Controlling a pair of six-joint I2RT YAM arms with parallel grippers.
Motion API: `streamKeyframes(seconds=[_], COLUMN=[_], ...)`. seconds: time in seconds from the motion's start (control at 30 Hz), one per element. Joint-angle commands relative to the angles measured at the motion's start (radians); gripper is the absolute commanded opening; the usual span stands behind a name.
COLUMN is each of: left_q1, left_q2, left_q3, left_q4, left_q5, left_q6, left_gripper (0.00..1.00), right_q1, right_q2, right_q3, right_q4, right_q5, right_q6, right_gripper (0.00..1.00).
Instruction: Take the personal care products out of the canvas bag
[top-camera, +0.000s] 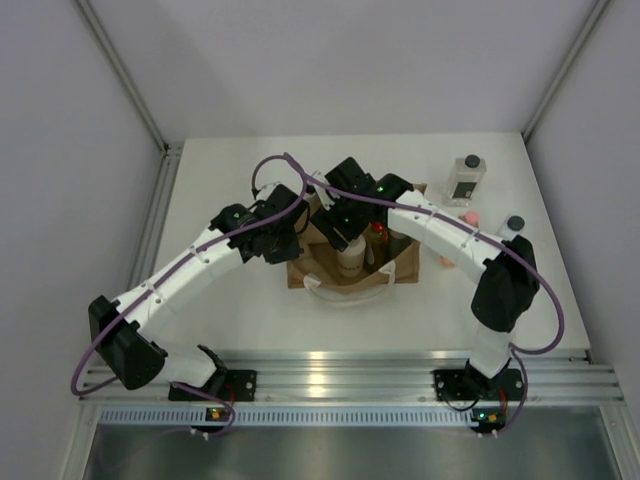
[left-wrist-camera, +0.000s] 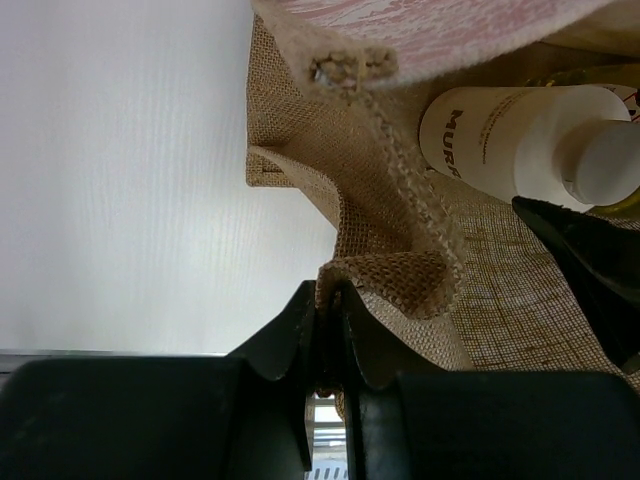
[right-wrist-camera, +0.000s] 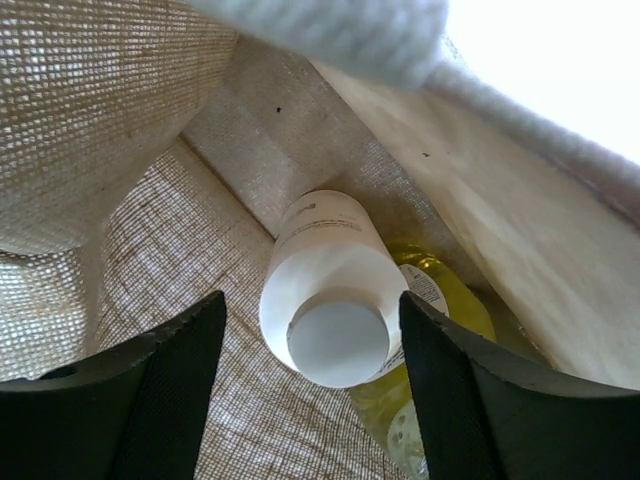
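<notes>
The canvas bag (top-camera: 301, 272) stands at the table's middle, mouth up. My left gripper (top-camera: 287, 238) is shut on the bag's left rim; the left wrist view shows the burlap edge (left-wrist-camera: 385, 280) pinched between the jaws (left-wrist-camera: 333, 305). My right gripper (top-camera: 350, 238) is open inside the bag; in the right wrist view (right-wrist-camera: 312, 335) its fingers stand on both sides of the cream cylinder (right-wrist-camera: 335, 300), apart from it. The yellow bottle (right-wrist-camera: 445, 300) lies beside the cylinder. The cylinder (top-camera: 352, 262) and the yellow bottle's red cap (top-camera: 377, 232) show from above.
A clear square bottle with dark cap (top-camera: 465, 180) stands at the back right. The orange bottle with pink cap (top-camera: 466, 216) lies near it, and a grey pump bottle (top-camera: 514, 226) is partly hidden behind my right arm. The bag's white handle (top-camera: 345, 296) loops toward the near edge.
</notes>
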Motion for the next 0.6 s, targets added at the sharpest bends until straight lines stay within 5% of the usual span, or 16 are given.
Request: streamKeyframes(seconds=[0.0,0.5,0.57], left_q1=[-0.004,-0.004,-0.002], left_q2=[-0.013,-0.012,-0.016], left_q3=[-0.011,-0.005,-0.006], left_q4=[0.012,0.010,0.010], left_q5=[0.001,-0.009,-0.009], left_q6=[0.002,0.013,0.011], left_gripper=[0.00,0.00,0.00], right_q1=[-0.022,-0.033,-0.033], right_q2=[0.016,0.012,0.012], right_q3=[0.024,-0.033,-0.036], right_q4=[0.020,-0.008,-0.008], right_q5=[-0.021,0.006,0.006], right_q6=[-0.033,-0.041,-0.041], right_gripper=[0.66,0.56,0.48])
